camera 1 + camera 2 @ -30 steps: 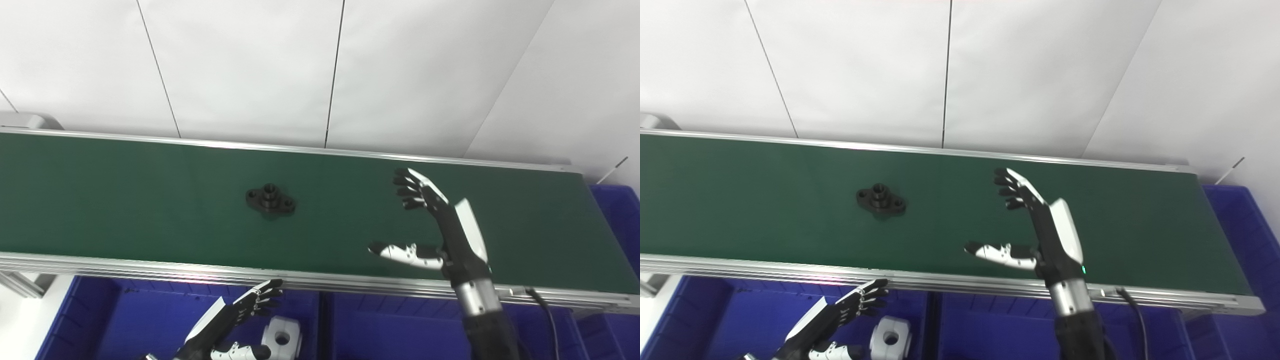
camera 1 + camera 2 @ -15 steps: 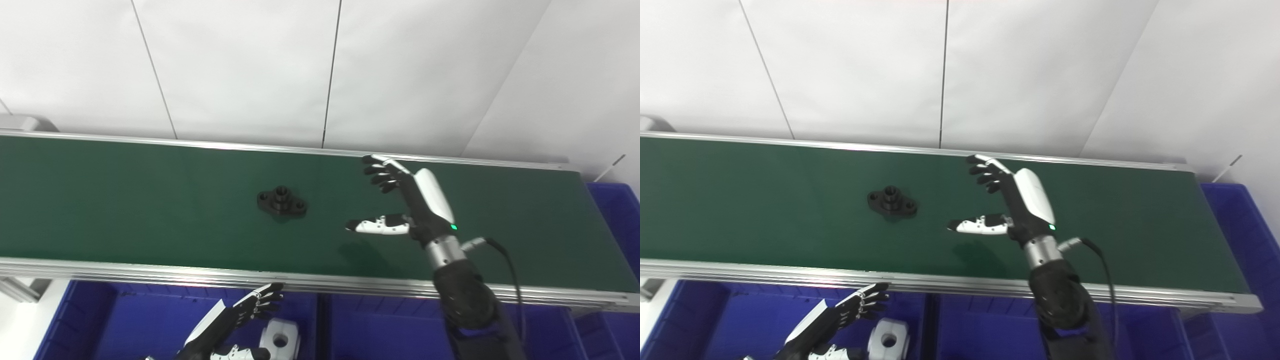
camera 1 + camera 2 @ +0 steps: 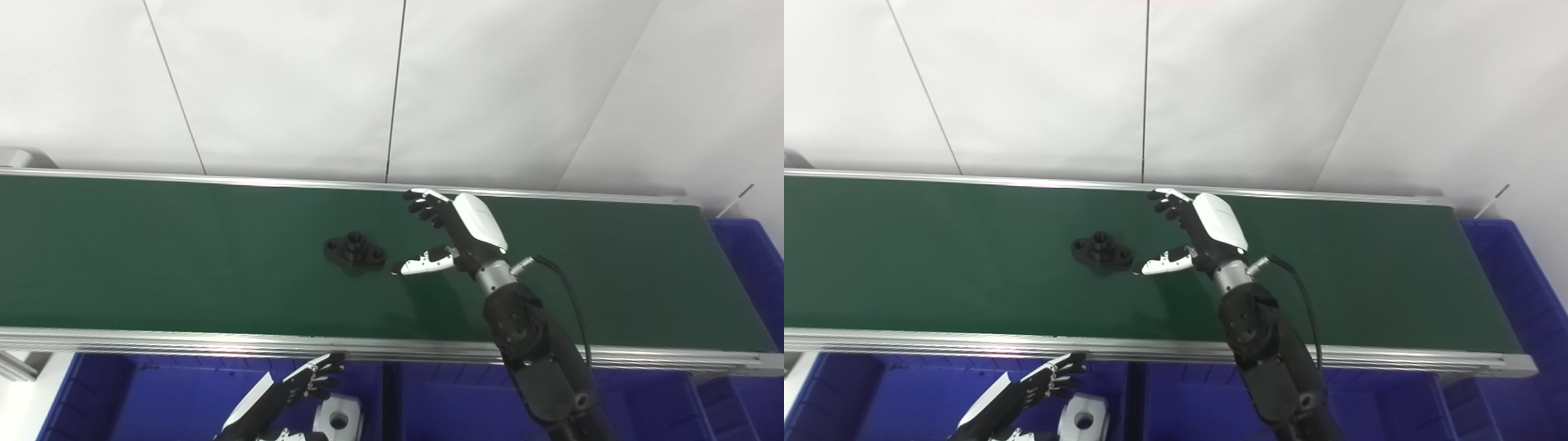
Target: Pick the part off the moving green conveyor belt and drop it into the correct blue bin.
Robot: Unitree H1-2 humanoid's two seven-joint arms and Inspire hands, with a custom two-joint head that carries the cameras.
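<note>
A black flanged part (image 3: 355, 250) with a raised round hub lies flat near the middle of the green conveyor belt (image 3: 153, 257). My right hand (image 3: 453, 236) hovers over the belt just right of the part, open, fingers spread toward it and the thumb tip a short gap from its flange. My left hand (image 3: 278, 398) is low at the bottom edge, over the blue bin (image 3: 153, 398) in front of the belt, open and holding nothing.
A white blocky part with a hole (image 3: 335, 419) lies in the blue bin next to my left hand. A second blue bin (image 3: 453, 404) adjoins it on the right, and another (image 3: 750, 257) stands past the belt's right end. A white panelled wall rises behind.
My right hand has swung up and leftward across the belt, closing on the part. The part has drifted slightly rightward. The left hand has barely moved; the view has shifted a little.
</note>
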